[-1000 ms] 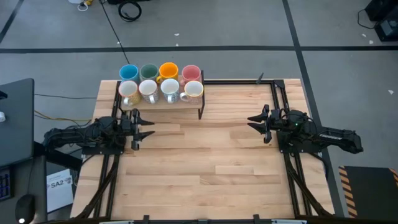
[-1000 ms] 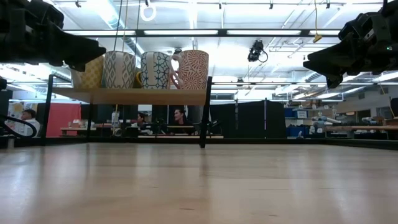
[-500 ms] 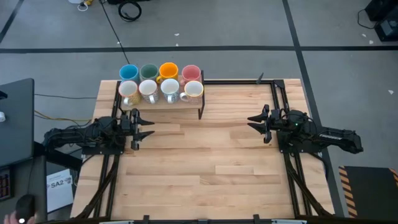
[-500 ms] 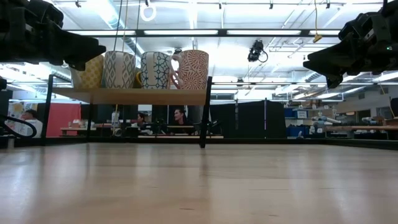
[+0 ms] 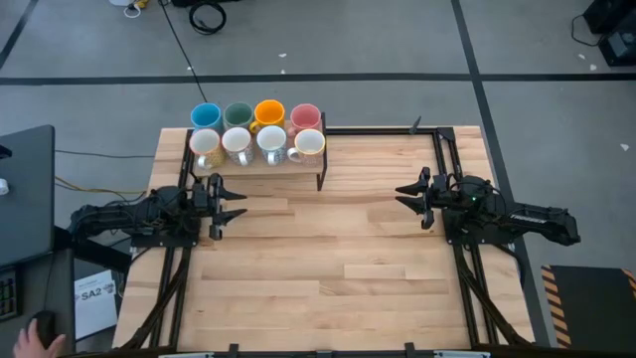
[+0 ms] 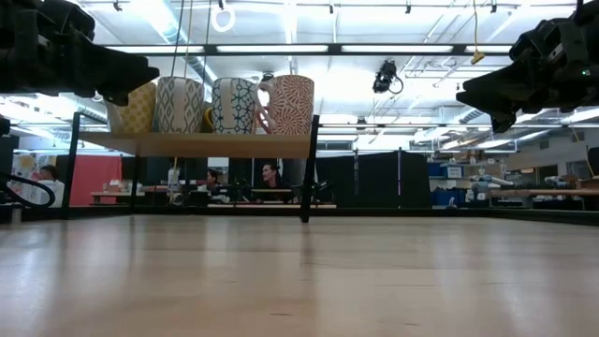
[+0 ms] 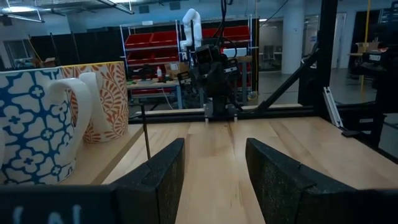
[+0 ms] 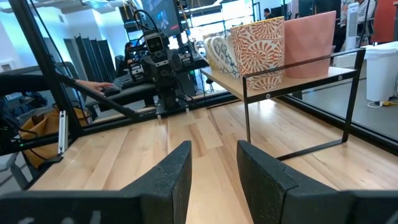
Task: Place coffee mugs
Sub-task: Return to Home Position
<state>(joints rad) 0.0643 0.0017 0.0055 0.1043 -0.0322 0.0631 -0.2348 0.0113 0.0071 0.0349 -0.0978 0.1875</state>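
Note:
Eight mugs stand upright in two rows on a low shelf (image 5: 260, 164) at the table's far left. The back row is blue (image 5: 206, 115), dark green (image 5: 238, 115), orange-yellow (image 5: 269, 111) and pink (image 5: 305, 117). The front row has four patterned white mugs (image 5: 255, 144), seen from the side in the low view (image 6: 234, 105). My left gripper (image 5: 238, 206) hovers open near the shelf's near edge, above the table. My right gripper (image 5: 402, 195) hovers open at the table's right, pointing left. Neither touches anything.
The shelf stands on thin black legs (image 5: 320, 181) on the wooden table (image 5: 328, 259). Black frame rails (image 5: 447, 159) run along the table's right and left sides. A person's hand (image 5: 30, 341) shows at the lower left, off the table. People sit in the room behind (image 6: 271, 176).
Both arms and all mugs have kept still. A person's hand has come into view at the lower left, beside the table.

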